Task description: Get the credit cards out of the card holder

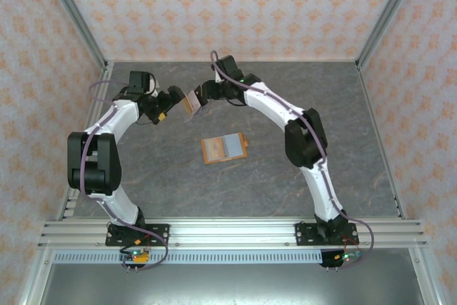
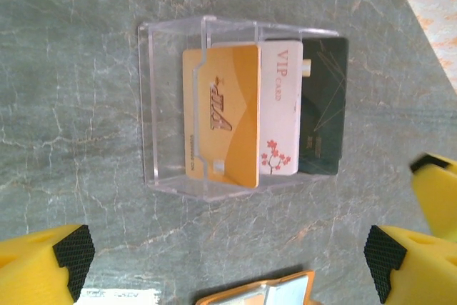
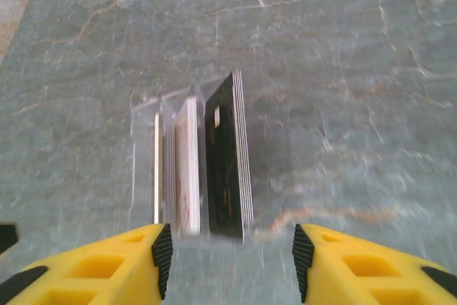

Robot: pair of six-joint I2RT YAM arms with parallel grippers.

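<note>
The orange card holder (image 1: 224,148) lies open in the middle of the table, its grey inner face up; its rim (image 2: 257,296) shows at the bottom of the left wrist view. Three credit cards stand in a clear acrylic stand (image 1: 191,102): a brown one (image 2: 221,116), a whitish one (image 2: 280,108) and a black one (image 2: 323,108). Seen edge-on they are the black card (image 3: 227,169), the whitish card (image 3: 188,169) and the brown card (image 3: 157,169). My left gripper (image 2: 227,258) is open, left of the stand. My right gripper (image 3: 233,256) is open just short of the cards, holding nothing.
The stand's clear wall (image 2: 146,105) rises on its left side. My right gripper's yellow finger (image 2: 435,191) shows beside the stand. Patterned walls and metal rails (image 1: 78,23) enclose the grey marbled table (image 1: 321,91); both arms arch over its back half.
</note>
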